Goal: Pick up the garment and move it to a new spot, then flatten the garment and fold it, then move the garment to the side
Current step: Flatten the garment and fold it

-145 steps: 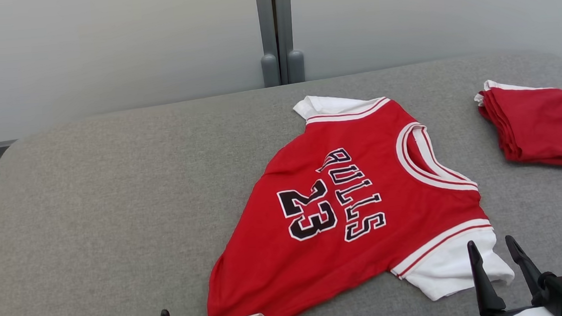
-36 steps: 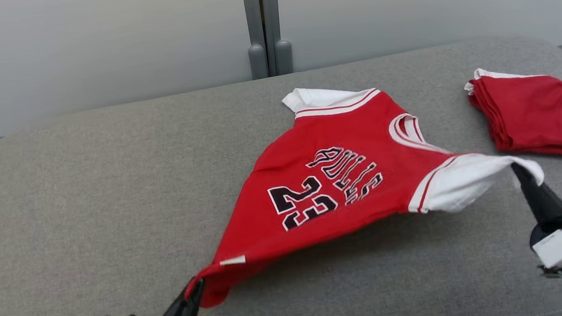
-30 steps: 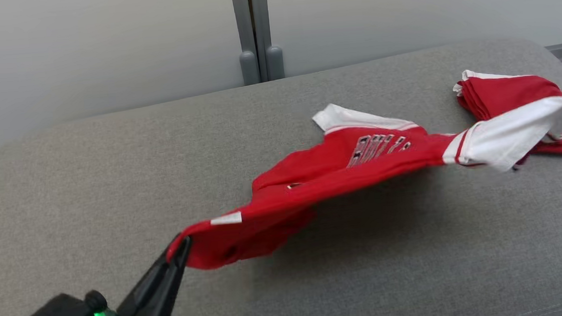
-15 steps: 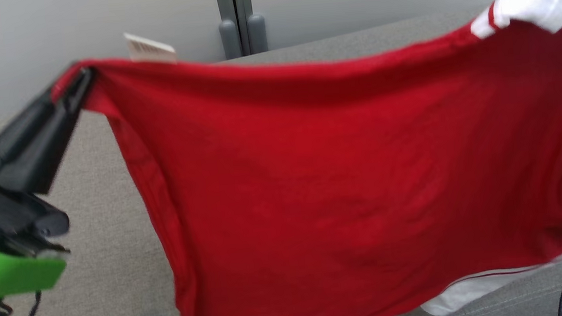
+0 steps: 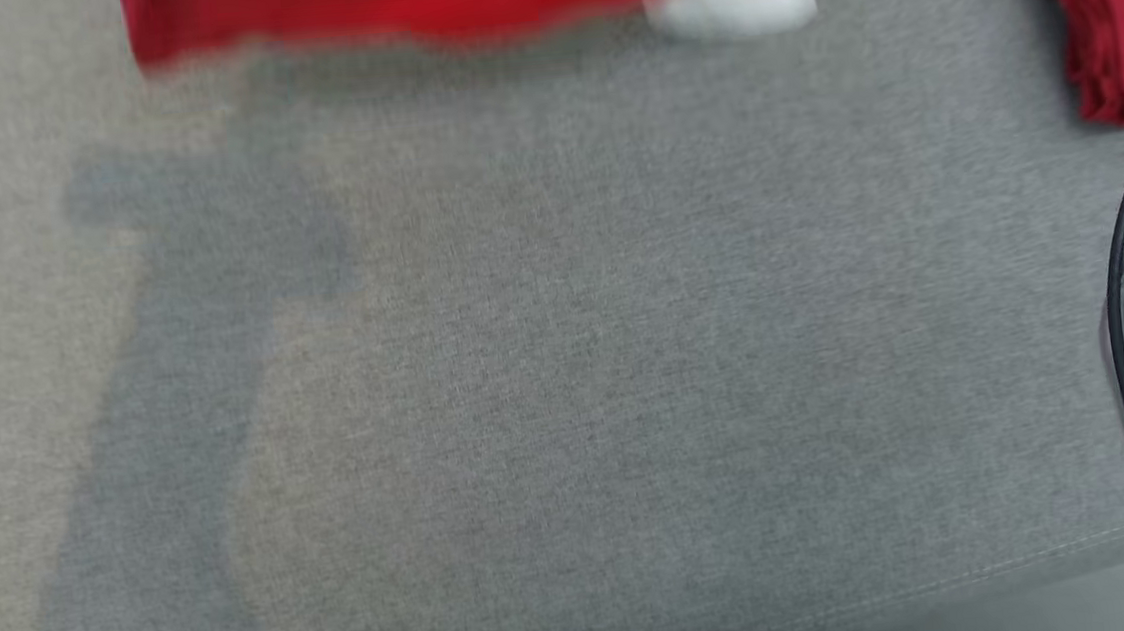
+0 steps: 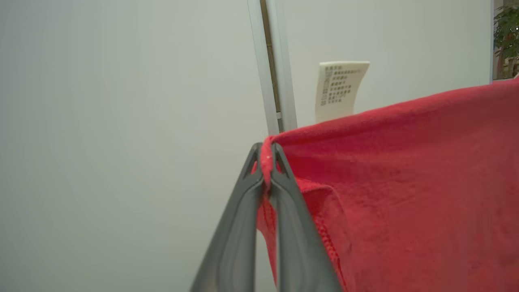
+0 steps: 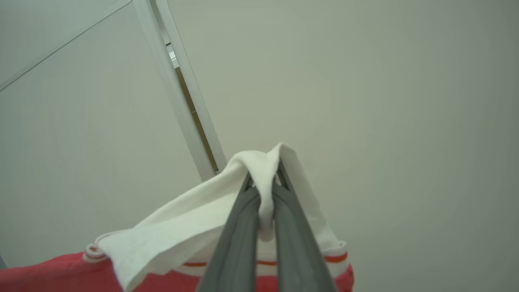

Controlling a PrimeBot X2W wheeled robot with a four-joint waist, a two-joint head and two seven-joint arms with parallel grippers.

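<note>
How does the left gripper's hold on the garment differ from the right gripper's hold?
The left gripper pinches a red edge of the garment, near a white printed tag; the right gripper pinches its white sleeve. The red cloth hangs flat from the left gripper, while the sleeve bunches over the right gripper's tips. Both are shut on the same garment, held up before a pale wall.

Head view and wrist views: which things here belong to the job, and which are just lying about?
Job:
red jersey, lifted
left gripper, shut on its red corner
right gripper, shut on its white sleeve
grey padded surface

Lying about:
folded red stack, on the surface to the right
pale wall panels behind
</note>
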